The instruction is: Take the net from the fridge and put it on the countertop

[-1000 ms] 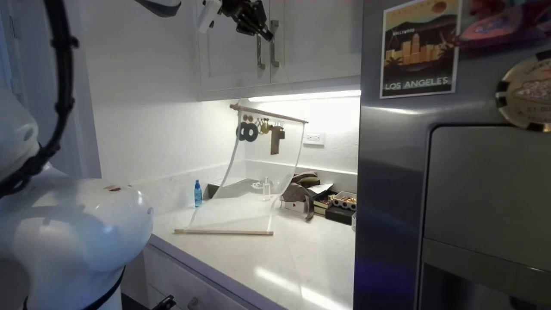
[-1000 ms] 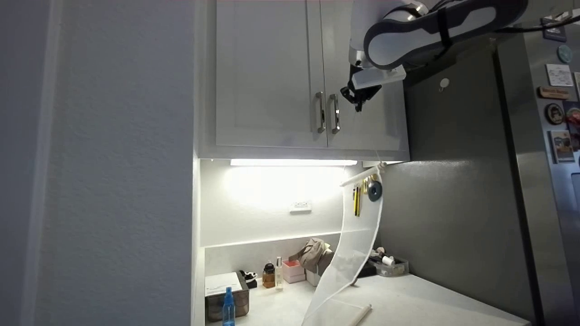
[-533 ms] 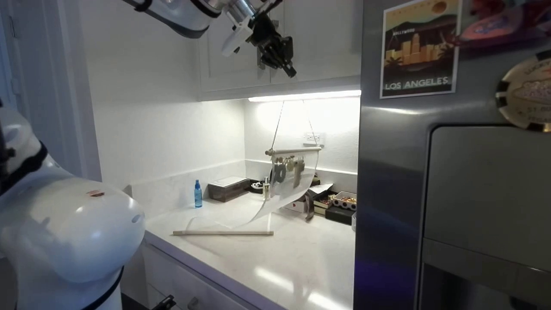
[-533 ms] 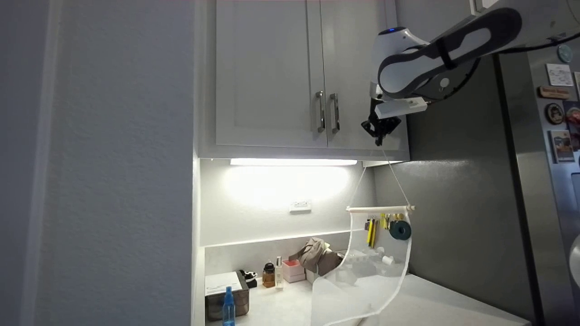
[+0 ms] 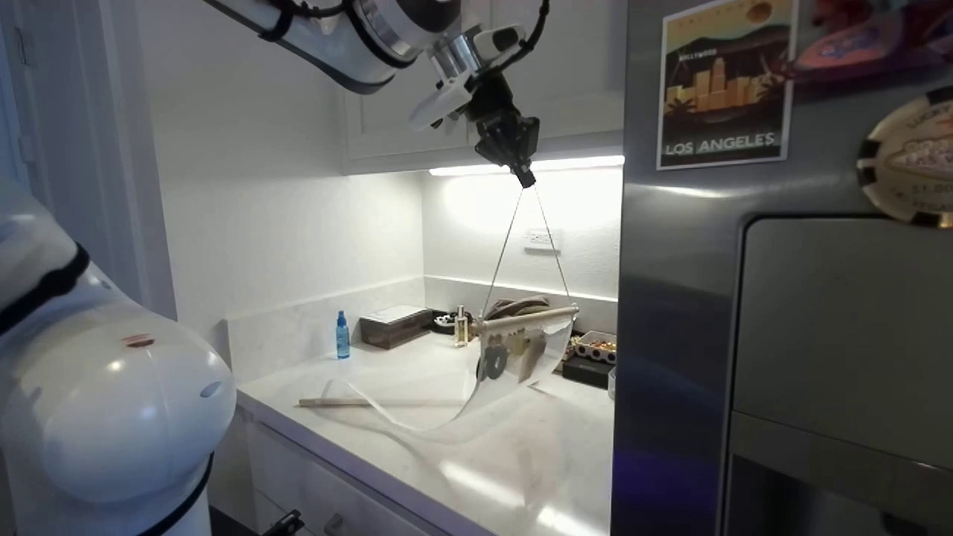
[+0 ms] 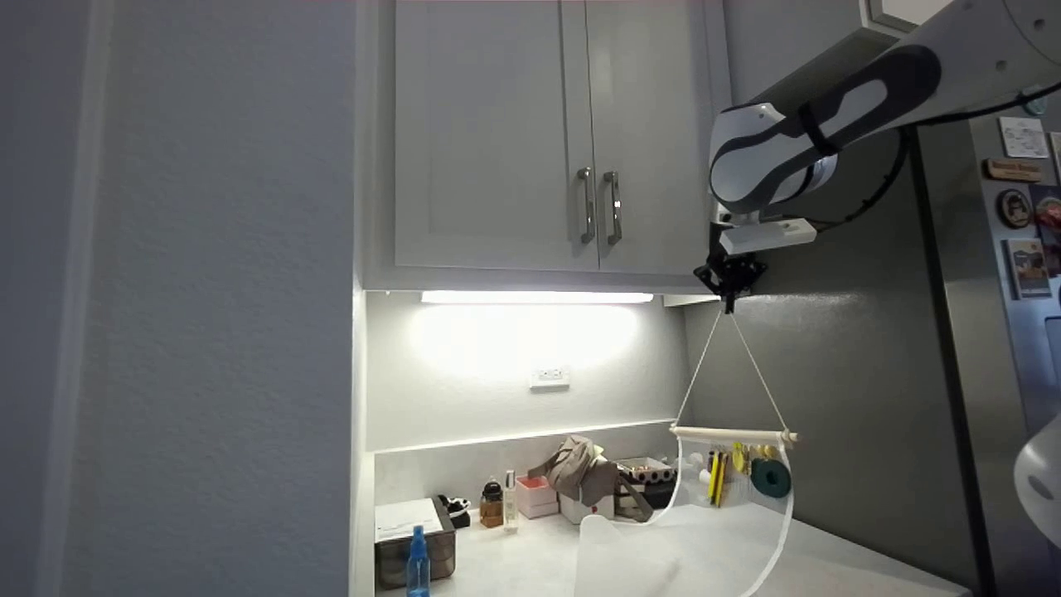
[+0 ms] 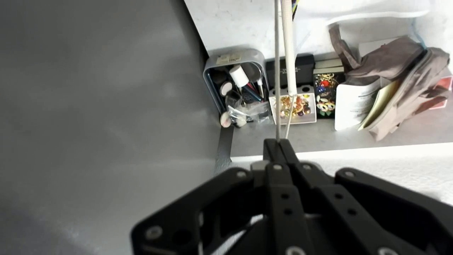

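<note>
The net is a sheer whitish mesh hanging (image 5: 547, 350) with wooden rods, and earrings and other small items hang near its top. My gripper (image 5: 527, 181) is shut on the net's cord (image 5: 505, 249); the cord also runs into the fingertips in the wrist view (image 7: 277, 141). The top rod (image 6: 729, 434) hangs below the gripper, above the countertop (image 5: 581, 447). The mesh sags in a curve toward the counter. The bottom rod (image 5: 320, 403) lies on the countertop. The grey fridge (image 5: 685, 335) stands beside the counter; its side panel (image 7: 116, 106) fills the left of the wrist view.
A blue spray bottle (image 5: 342, 336) and a brown box (image 5: 394, 327) stand by the wall. Perfume bottles (image 6: 491, 504), a taupe bag (image 6: 572, 471) and trays of small things (image 7: 297, 106) line the back. Wall cabinets (image 6: 497, 141) and a lit lamp (image 6: 537, 297) are above.
My gripper has come down and moved toward the fridge side, still holding the cord. The top rod has dropped with it, and the mesh has gone slack and curved. The bottom rod stays on the counter.
</note>
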Robot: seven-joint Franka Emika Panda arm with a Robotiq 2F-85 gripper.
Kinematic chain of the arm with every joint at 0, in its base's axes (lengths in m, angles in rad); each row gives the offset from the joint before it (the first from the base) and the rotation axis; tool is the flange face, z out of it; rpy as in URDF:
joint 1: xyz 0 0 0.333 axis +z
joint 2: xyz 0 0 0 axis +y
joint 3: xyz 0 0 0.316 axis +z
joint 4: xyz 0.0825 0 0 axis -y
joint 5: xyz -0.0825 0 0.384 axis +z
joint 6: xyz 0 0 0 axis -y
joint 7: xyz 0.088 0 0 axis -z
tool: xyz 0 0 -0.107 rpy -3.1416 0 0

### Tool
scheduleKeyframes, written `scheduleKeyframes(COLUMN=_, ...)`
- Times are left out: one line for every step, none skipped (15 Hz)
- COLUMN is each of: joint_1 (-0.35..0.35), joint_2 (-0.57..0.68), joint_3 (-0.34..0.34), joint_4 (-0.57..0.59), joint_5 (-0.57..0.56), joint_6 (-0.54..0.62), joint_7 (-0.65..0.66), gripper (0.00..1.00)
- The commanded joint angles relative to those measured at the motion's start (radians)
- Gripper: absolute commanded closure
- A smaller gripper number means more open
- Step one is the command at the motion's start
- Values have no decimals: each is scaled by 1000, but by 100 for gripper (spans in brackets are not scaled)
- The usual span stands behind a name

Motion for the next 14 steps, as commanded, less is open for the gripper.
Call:
scheduleKeyframes(joint_1=-53, joint_2=4, joint_3=-7, joint_4=-50, joint_5=21, joint_6=41, joint_7=-61, gripper=100)
scheduleKeyframes(joint_1=-61, joint_2=6, joint_3=-14, joint_4=-64, joint_5=21, joint_6=47, joint_7=-71, gripper=100)
scheduleKeyframes(joint_1=-69, joint_2=7, joint_3=-24, joint_4=-82, joint_5=22, joint_6=60, joint_7=-83, gripper=100)
scheduleKeyframes(joint_1=-74, joint_2=10, joint_3=-35, joint_4=-96, joint_5=29, joint_6=72, joint_7=-95, gripper=100)
scheduleKeyframes(joint_1=-76, joint_2=6, joint_3=-49, joint_4=-117, joint_5=40, joint_6=89, joint_7=-116, gripper=100)
scheduleKeyframes(joint_1=-78, joint_2=8, joint_3=-63, joint_4=-133, joint_5=49, joint_6=108, joint_7=-135, gripper=100)
scheduleKeyframes(joint_1=-77, joint_2=6, joint_3=-77, joint_4=-152, joint_5=60, joint_6=129, joint_7=-162, gripper=100)
scheduleKeyframes(joint_1=-76, joint_2=6, joint_3=-94, joint_4=-173, joint_5=72, joint_6=153, joint_7=-197, gripper=100)
scheduleKeyframes(joint_1=-75, joint_2=8, joint_3=-107, joint_4=-187, joint_5=88, joint_6=167, joint_7=-225, gripper=100)
scheduleKeyframes(joint_1=-73, joint_2=10, joint_3=-122, joint_4=-201, joint_5=107, joint_6=177, joint_7=-257, gripper=100)
scheduleKeyframes(joint_1=-74, joint_2=12, joint_3=-133, joint_4=-214, joint_5=124, joint_6=182, joint_7=-281, gripper=100)
scheduleKeyframes(joint_1=-76, joint_2=15, joint_3=-142, joint_4=-226, joint_5=138, joint_6=183, joint_7=-306, gripper=100)
scheduleKeyframes(joint_1=-79, joint_2=17, joint_3=-148, joint_4=-236, joint_5=148, joint_6=181, joint_7=-323, gripper=100)
scheduleKeyframes(joint_1=-82, joint_2=22, joint_3=-153, joint_4=-245, joint_5=156, joint_6=180, joint_7=-337, gripper=100)
